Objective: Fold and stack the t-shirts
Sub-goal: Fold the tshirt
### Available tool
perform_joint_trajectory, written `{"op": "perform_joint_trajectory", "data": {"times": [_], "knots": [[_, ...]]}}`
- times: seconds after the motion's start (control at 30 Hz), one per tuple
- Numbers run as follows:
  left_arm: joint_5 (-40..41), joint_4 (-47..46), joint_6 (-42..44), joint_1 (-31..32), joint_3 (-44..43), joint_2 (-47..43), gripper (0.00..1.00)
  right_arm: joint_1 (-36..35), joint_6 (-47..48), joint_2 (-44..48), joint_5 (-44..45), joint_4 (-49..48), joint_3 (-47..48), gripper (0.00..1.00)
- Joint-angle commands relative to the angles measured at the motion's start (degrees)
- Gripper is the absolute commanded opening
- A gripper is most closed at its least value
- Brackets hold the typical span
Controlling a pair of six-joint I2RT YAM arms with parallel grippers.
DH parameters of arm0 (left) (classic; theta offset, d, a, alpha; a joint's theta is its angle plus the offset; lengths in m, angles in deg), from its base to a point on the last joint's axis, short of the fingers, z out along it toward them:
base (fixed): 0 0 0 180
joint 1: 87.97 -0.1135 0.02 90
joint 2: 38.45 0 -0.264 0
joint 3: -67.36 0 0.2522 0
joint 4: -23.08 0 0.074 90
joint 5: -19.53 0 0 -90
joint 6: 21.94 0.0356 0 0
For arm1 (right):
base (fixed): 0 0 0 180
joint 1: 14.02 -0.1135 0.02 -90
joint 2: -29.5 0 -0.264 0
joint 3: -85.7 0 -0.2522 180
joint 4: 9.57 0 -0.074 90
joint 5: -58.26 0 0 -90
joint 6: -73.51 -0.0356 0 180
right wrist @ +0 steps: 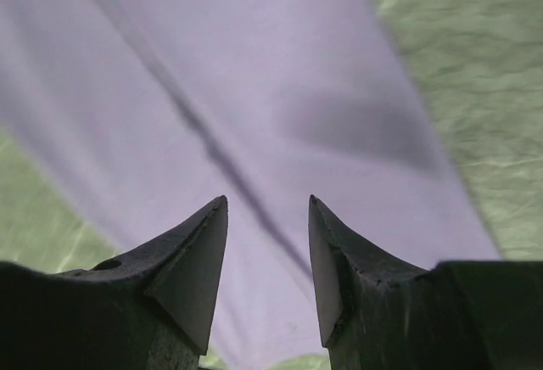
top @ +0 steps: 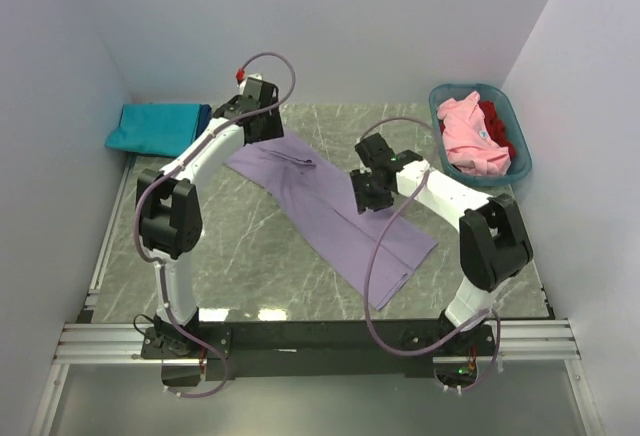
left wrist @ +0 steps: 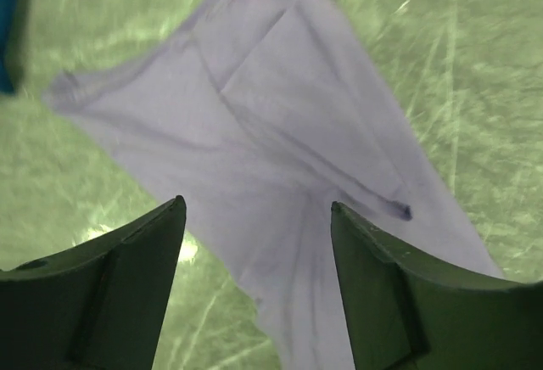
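The lavender t-shirt point(left wrist: 288, 124) lies spread on the marble table point(left wrist: 475, 64) below both sets of jaws — the left gripper point(left wrist: 256, 204) gapes wide and empty above it, the right gripper point(right wrist: 267, 200) is parted just over the cloth, holding nothing.

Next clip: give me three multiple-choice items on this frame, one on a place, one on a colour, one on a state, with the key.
1. Where is the pink shirt? A) in the basket B) on the bare tabletop C) under the left arm
2. What colour is the shirt between the arms? A) teal B) lavender C) red
3. How is the left pincer? A) shut on cloth B) open and empty C) out of view
1 A: it is heaped inside the far-right basket. 2 B: the long cloth is lavender. 3 B: its fingers stand apart with nothing between.
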Motion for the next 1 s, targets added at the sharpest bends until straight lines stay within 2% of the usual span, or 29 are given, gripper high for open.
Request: {"op": "perform_joint_trajectory", "data": {"times": [0.0, 0.17, 0.33, 0.67, 0.9, 0.97], "knots": [[1.6, 3.3, -8.4, -0.7, 3.1, 1.4, 0.72, 1.5, -2.2, -2.7, 0.0, -2.6, 0.6, 0.50], [2.4, 3.5, -9.0, -1.7, 0.8, 5.4, 0.57, 1.9, -3.4, -7.3, 0.8, -2.0, 1.1, 0.47], [3.0, 5.0, -8.4, -3.6, -1.1, 11.4, 0.47, 1.9, -3.5, -9.6, 1.3, -0.9, 0.4, 0.43], [2.9, 8.1, -6.7, -5.8, -3.8, 19.1, 0.46, 0.3, -1.9, -13.6, -1.2, 4.2, 1.4, 0.38], [3.6, 8.1, -1.3, -6.1, -10.7, 25.1, 0.49, -6.0, -0.4, -17.1, -6.0, 9.1, 3.6, 0.38], [1.6, 7.6, 0.0, -6.0, -13.5, 26.1, 0.50, -8.9, -0.2, -18.2, -6.5, 10.2, 5.1, 0.38]]}}
